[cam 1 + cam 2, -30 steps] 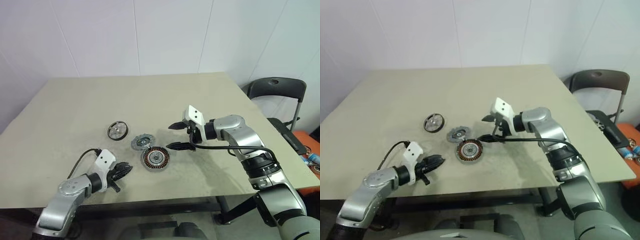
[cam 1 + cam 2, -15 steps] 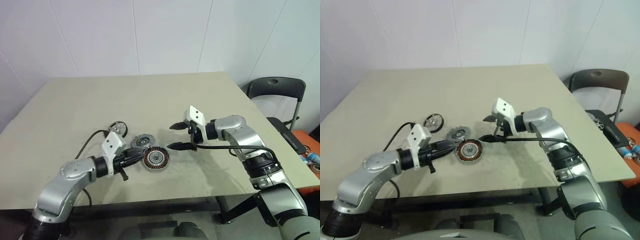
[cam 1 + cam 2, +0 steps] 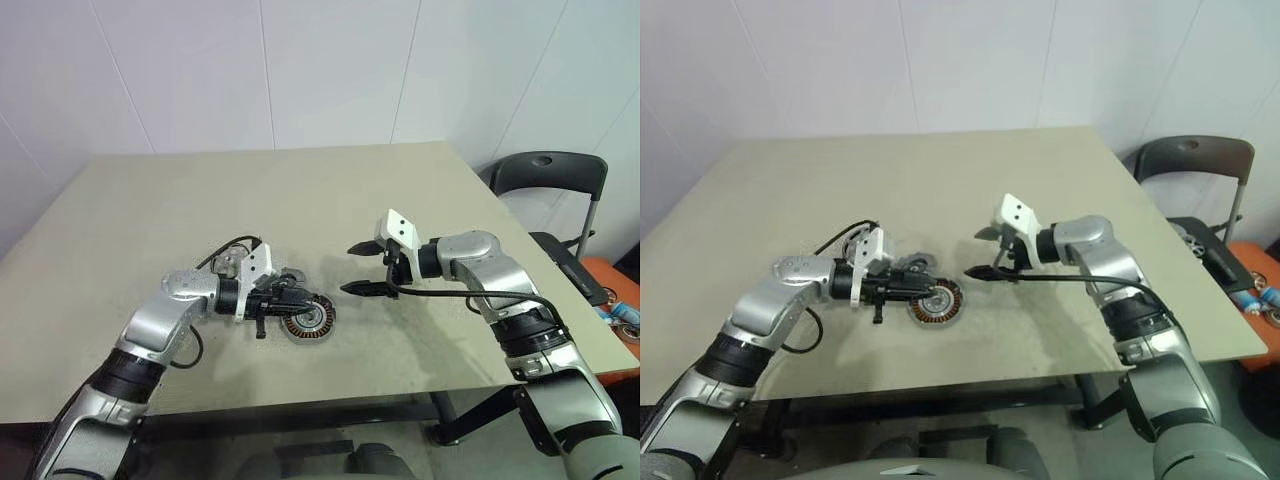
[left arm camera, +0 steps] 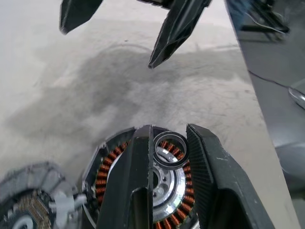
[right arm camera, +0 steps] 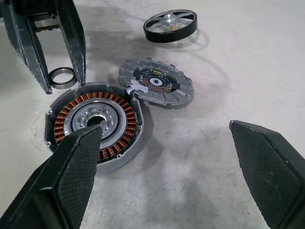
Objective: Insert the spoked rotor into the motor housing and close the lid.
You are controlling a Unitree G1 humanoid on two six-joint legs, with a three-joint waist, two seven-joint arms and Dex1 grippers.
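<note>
The motor housing (image 3: 307,317), with its copper windings and silver centre, lies on the table. My left gripper (image 3: 299,298) reaches over it from the left, shut on a small dark ring (image 4: 170,150) that hangs above the housing's (image 5: 95,124) centre. Whether the ring touches it I cannot tell. The grey scalloped lid (image 5: 157,86) lies flat just behind the housing. Farther back lies the spoked rotor (image 5: 170,25), largely hidden behind my left hand in the head views. My right gripper (image 3: 349,270) hovers open and empty to the right of the housing.
The beige table (image 3: 200,190) has free surface behind and to the right of the parts. A black chair (image 3: 550,178) stands past the table's right edge. My left arm's cable (image 3: 225,252) loops over the spot where the rotor lies.
My left arm has lifted from the table's near edge and swung right, bringing the ring over the housing. The right gripper has stayed open in place.
</note>
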